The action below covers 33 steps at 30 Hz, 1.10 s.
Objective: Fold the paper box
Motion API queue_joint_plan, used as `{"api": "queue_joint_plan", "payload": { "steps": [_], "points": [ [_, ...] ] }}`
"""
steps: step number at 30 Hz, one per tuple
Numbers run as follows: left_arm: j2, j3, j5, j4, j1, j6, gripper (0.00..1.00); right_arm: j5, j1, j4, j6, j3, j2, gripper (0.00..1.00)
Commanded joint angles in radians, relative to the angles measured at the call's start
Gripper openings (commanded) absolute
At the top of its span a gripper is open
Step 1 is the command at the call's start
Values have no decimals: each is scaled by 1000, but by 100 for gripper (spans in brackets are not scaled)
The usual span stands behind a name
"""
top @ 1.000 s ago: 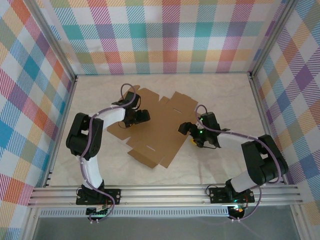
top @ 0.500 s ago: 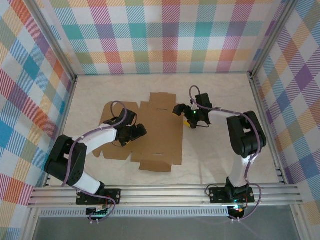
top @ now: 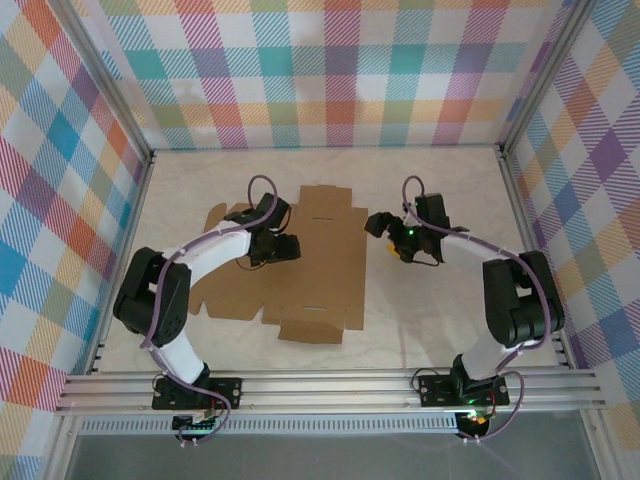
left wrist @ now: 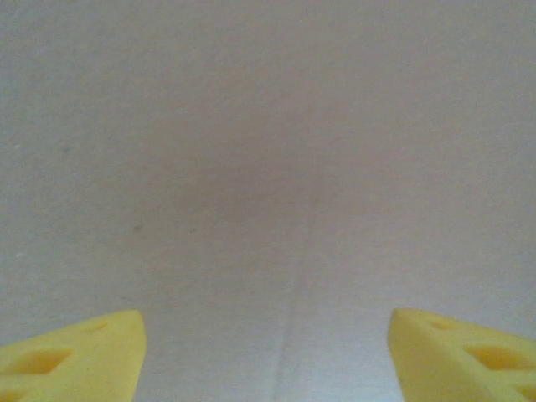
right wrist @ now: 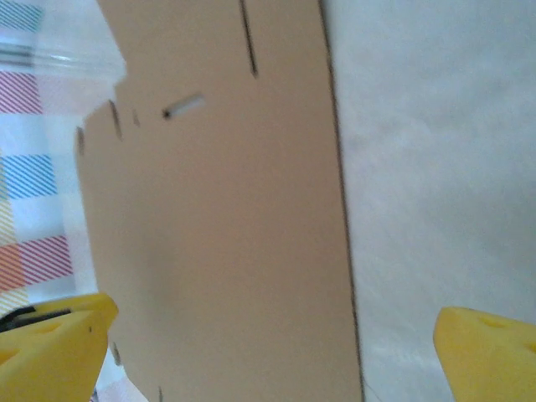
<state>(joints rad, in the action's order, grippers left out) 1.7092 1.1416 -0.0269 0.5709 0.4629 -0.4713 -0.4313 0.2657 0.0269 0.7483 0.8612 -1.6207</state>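
The paper box [top: 315, 275] is a flat brown cardboard sheet with flaps and slits, lying unfolded in the middle of the table. My left gripper [top: 287, 247] hovers low over the sheet's left-centre part. In the left wrist view its yellow fingertips [left wrist: 71, 356] stand wide apart, open, over plain cardboard [left wrist: 285, 193] with a faint crease. My right gripper [top: 377, 224] is at the sheet's right edge, open. In the right wrist view, that edge of the sheet [right wrist: 226, 234] runs between the yellow fingertips [right wrist: 50, 347], with nothing held.
The pale table [top: 440, 310] lies bare to the right of and in front of the sheet. Plaid walls [top: 330, 80] and aluminium posts close in the back and sides. A metal rail [top: 330, 390] with the arm bases runs along the near edge.
The sheet has turned from diagonal to square with the table. My left gripper shifted slightly toward the front over it, closing a little. My right gripper moved toward the back, still at the sheet's right edge.
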Motion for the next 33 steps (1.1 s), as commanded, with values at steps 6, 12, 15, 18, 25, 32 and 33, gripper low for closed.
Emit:
{"api": "queue_joint_plan", "payload": {
  "steps": [6,12,15,18,25,32,33],
  "points": [
    [9,-71,30,15,-69,26,49,114,116,100,40,-2,-7,89],
    [34,-103,67,-21,-75,7,44,115,163,106,48,46,-86,81],
    [41,-114,83,-39,-76,0,44,98,173,99,48,66,-121,79],
    [49,-125,102,-53,-76,-7,44,66,186,88,42,84,-140,78],
    [71,-142,144,-93,-81,-24,43,-14,201,70,-13,110,-113,79],
    [83,-143,161,-102,-89,-34,44,-61,201,-1,-50,68,11,79],
    [84,-141,164,-102,-92,-34,44,-67,201,-9,-52,62,22,79]
  ]
}}
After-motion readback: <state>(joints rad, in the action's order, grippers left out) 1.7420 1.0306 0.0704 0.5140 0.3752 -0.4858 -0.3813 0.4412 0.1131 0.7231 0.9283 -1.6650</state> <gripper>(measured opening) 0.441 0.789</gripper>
